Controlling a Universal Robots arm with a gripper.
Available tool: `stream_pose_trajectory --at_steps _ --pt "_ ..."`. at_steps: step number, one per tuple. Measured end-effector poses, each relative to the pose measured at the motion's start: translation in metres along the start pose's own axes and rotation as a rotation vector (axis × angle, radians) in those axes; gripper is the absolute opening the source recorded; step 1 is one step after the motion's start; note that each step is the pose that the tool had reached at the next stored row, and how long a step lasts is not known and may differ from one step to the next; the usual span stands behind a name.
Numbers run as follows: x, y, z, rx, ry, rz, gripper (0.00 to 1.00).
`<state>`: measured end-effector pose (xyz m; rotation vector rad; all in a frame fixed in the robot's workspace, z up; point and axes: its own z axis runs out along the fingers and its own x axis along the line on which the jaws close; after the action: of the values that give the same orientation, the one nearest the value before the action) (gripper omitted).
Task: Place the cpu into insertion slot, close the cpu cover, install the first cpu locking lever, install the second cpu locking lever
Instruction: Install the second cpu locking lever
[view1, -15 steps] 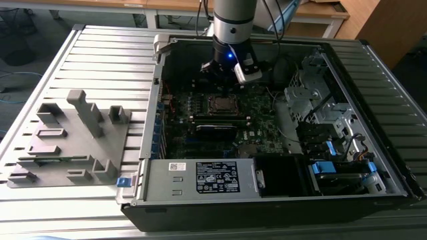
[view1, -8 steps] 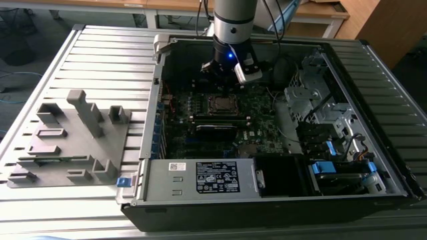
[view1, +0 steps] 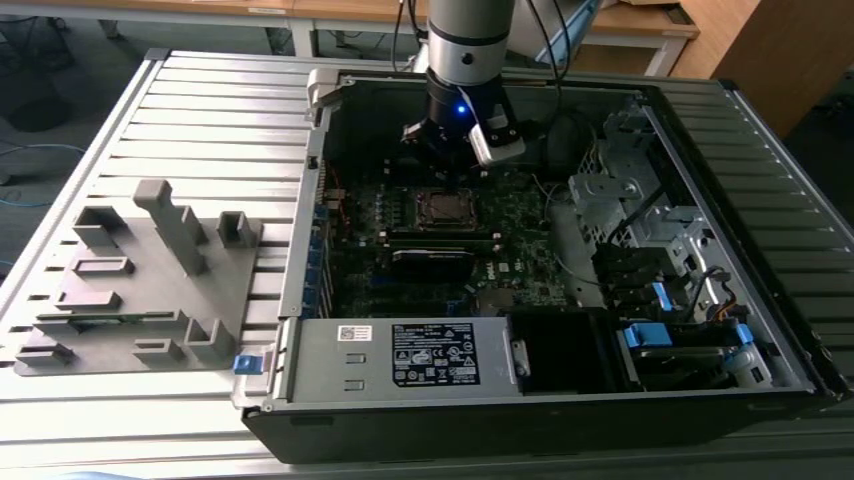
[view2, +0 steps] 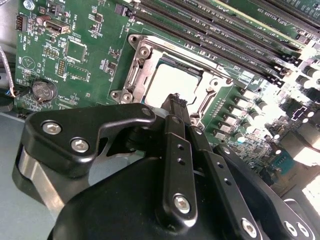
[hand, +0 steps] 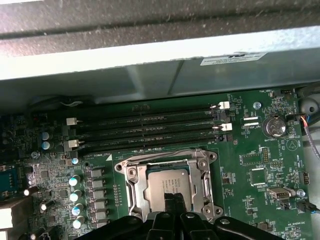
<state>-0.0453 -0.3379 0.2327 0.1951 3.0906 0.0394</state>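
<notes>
The cpu lies flat in the insertion slot on the green board, its dull silver face up. The cpu cover lies down flat around it, and the chip's face shows through its window. In the first wrist view the cpu sits inside the cover's frame. My gripper hangs just above the near edge of the chip with its black fingers pressed together and nothing between them. In the exterior view the gripper is inside the open computer case, just behind the slot.
Long black memory slots run beside the socket, and a coin battery sits to one side. The case's grey wall rises behind them. A grey fixture plate lies on the exterior view's left. The power supply and drive bays stand at the case's near end.
</notes>
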Motion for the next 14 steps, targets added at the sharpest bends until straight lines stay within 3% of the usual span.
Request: stream_pose_trajectory --at_steps 14 --pt "-0.0003 0.0001 -0.0063 0.0003 0.0001 0.0 0.11"
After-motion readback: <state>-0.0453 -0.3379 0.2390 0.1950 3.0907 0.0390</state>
